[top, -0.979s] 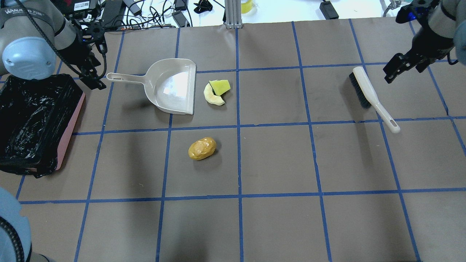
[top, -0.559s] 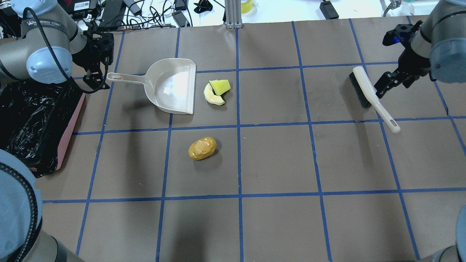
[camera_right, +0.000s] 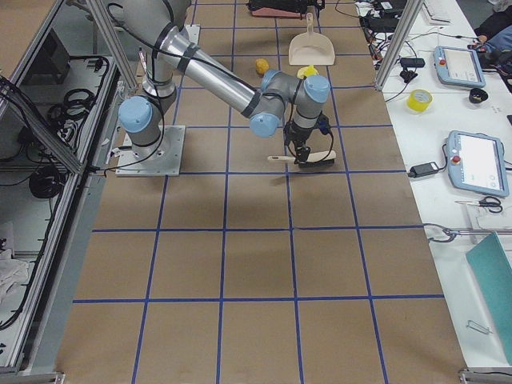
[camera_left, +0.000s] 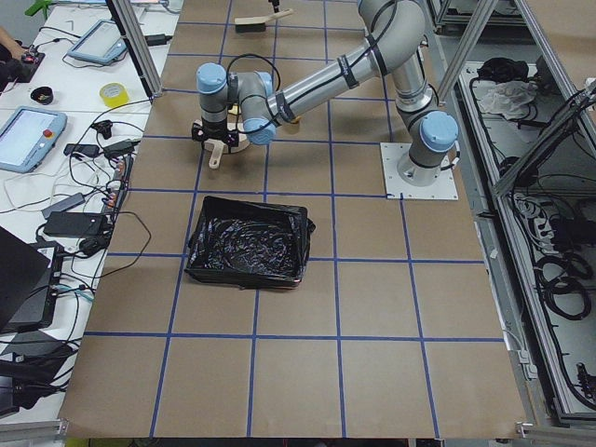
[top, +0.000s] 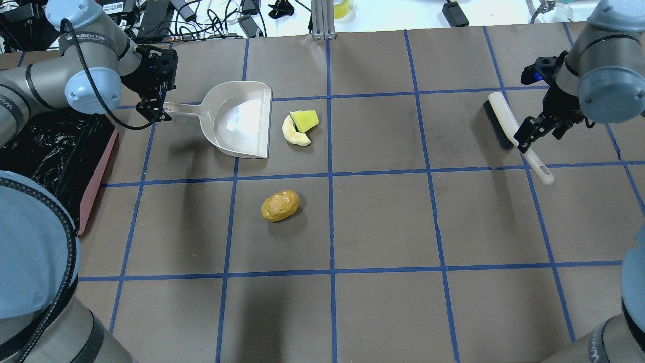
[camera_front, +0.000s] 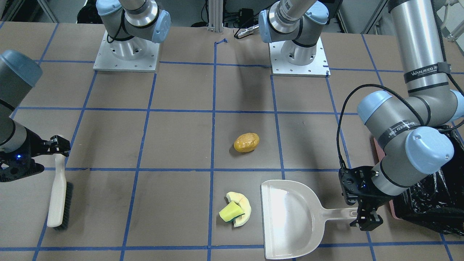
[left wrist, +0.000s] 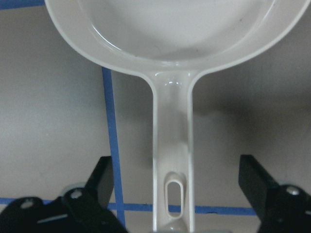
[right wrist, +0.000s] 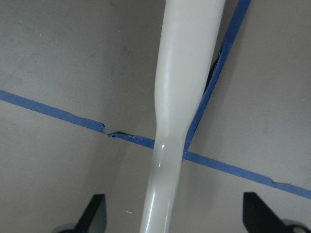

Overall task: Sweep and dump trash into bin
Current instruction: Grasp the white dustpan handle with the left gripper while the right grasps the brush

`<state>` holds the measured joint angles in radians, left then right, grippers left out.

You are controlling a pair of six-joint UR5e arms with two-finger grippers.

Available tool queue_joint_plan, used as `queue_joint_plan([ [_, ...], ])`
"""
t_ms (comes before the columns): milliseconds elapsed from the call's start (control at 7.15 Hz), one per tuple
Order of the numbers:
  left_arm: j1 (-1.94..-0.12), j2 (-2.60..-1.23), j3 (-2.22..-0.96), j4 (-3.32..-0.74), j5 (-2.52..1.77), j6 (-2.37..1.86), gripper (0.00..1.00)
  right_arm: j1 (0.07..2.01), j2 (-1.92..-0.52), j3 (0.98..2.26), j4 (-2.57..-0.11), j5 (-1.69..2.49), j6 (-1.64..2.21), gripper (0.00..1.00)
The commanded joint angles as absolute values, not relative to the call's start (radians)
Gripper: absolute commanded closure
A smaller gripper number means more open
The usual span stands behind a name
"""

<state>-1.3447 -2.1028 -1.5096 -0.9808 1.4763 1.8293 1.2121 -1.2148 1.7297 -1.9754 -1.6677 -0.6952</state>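
Currently the trash sits on the brown table [top: 383, 217] in two spots. The golden-brown lump [top: 280, 205] lies alone inside one blue-taped square. The pale curved peel [top: 295, 136] lies farther from the robot, with the yellow-green sponge piece [top: 305, 120] resting on it. That pair is just beside the open mouth of the beige dustpan [top: 237, 121], not touching it. The dustpan lies flat, handle pointing toward the robot's left. The left gripper [top: 153, 112] hangs low over the handle's end, fingers [left wrist: 102, 177] spread wide on either side of it, not pressing on it in the wrist view. Beyond it, at the table's left end, stands the bin [top: 97, 169], pink-sided, lined with a crinkly black bag. Far across the table, on the robot's right, the white brush [top: 504, 121] lies flat, bristles on its side. The right gripper [top: 524, 138] straddles its handle, fingers [right wrist: 95, 211] wide apart, clear of the handle in its wrist view.
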Motion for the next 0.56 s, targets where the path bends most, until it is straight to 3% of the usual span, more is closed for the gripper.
queue_joint_plan([
  [0,-1.356,-2.144,-1.487,-0.988,1.466,1.809,0.08,1.212,-1.197,1.747,-1.974,-1.684,-0.674,0.00],
  [280,-1.374,-2.166,-1.473,-1.023,1.462,1.779,0.09,1.210,-1.181,1.756,-1.973,-1.687,-0.663,0.00],
  [420,-1.376,-2.175,-1.474,-1.023,1.462,1.775,0.09,1.210,-1.175,1.758,-1.973,-1.687,-0.634,0.06],
])
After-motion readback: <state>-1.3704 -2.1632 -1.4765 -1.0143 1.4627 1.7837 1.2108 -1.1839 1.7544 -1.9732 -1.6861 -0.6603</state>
